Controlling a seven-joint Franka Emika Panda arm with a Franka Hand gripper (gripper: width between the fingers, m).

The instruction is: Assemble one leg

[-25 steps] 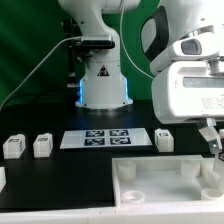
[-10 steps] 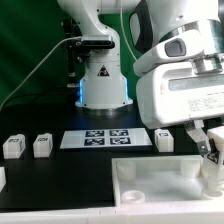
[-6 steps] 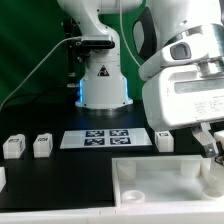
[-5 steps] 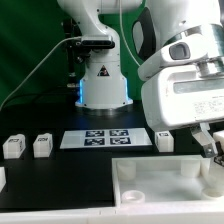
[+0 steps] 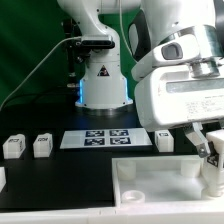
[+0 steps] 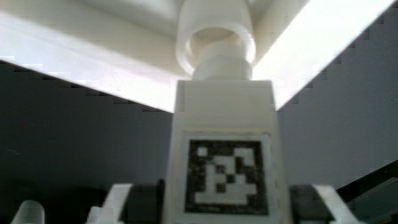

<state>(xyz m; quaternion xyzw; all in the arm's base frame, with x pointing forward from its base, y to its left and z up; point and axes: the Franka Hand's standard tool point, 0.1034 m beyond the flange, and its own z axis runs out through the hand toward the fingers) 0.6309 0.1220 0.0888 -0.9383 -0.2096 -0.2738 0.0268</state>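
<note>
My gripper (image 5: 212, 162) hangs over the right corner of the large white panel (image 5: 160, 182), at the exterior view's right. In the wrist view it (image 6: 226, 205) is shut on a leg (image 6: 226, 140), a white block with a black-and-white tag. The leg's round end points at a round socket (image 6: 217, 45) of the panel. The fingers (image 6: 121, 200) flank the leg on both sides. In the exterior view the held leg is partly cut off by the right edge. Three more legs stand on the table, two on the left (image 5: 13, 146) (image 5: 42, 146) and one on the right (image 5: 165, 140).
The marker board (image 5: 105, 138) lies behind the panel in the middle. The robot base (image 5: 102, 85) stands behind it with cables running left. A further white part (image 5: 2, 178) shows at the left edge.
The hand has shifted a little to the exterior view's left over the panel's right corner, still holding the leg. The loose legs have not moved.
</note>
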